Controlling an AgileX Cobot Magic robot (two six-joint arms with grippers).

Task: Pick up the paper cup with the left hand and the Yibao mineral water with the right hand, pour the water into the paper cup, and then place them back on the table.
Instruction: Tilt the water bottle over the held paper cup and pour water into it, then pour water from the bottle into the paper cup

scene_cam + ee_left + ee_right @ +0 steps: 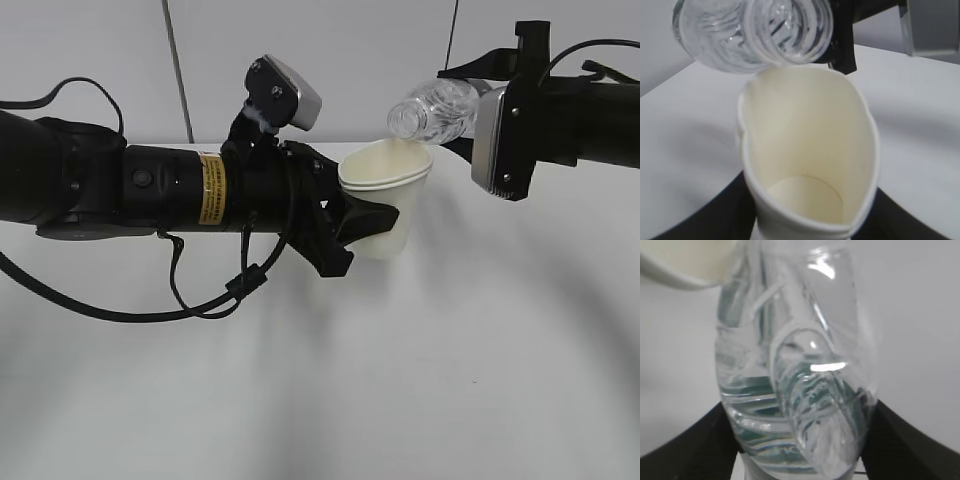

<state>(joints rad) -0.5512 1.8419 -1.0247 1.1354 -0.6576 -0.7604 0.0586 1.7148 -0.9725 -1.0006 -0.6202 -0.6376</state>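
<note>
My left gripper (375,222) is shut on the cream-white paper cup (386,200) and holds it upright above the table (450,380). In the left wrist view the cup (810,150) is squeezed oval and its bottom looks dry. My right gripper (478,110) is shut on the clear Yibao mineral water bottle (435,110), tipped on its side with the open mouth just over the cup's far rim. The bottle's mouth shows in the left wrist view (787,30). In the right wrist view the bottle (795,390) fills the frame between the black fingers (690,450), with the cup's rim (685,265) at top left.
The left arm (150,190) with its yellow sticker (210,188) and a hanging black cable (190,300) stretches over the left of the white table. The right arm (570,110) comes in from the upper right. A grey wall stands behind.
</note>
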